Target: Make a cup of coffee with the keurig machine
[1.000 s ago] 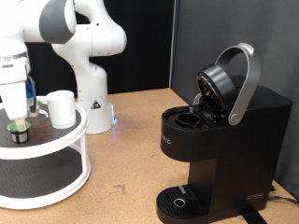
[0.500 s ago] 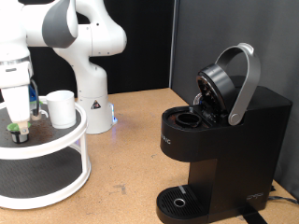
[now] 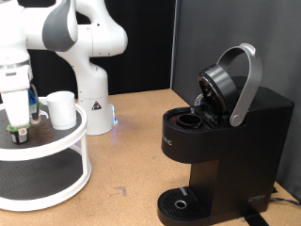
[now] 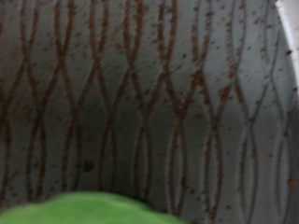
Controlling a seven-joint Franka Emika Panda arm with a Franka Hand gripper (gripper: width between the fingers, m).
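The black keurig machine [image 3: 230, 141] stands at the exterior view's right with its grey lid handle [image 3: 246, 80] raised and the pod chamber open. The white cup [image 3: 61, 108] stands on the top tier of a round white stand [image 3: 66, 146] at the left. A small dark pod with a green top [image 3: 16, 133] sits on the same tier, left of the cup. My gripper [image 3: 16, 122] hangs straight over the pod, its fingertips at the pod's top. In the wrist view the green pod top [image 4: 103, 210] fills the edge, blurred, over the stand's patterned grey surface [image 4: 140, 93]; no fingers show there.
The white robot arm base [image 3: 91, 99] stands just behind the stand, with a blue light beside it. The brown tabletop [image 3: 132, 160] lies between the stand and the machine. A dark wall panel is behind the machine.
My gripper has come down slightly onto the pod and shifted a little. The cup, the pod and the machine have not moved.
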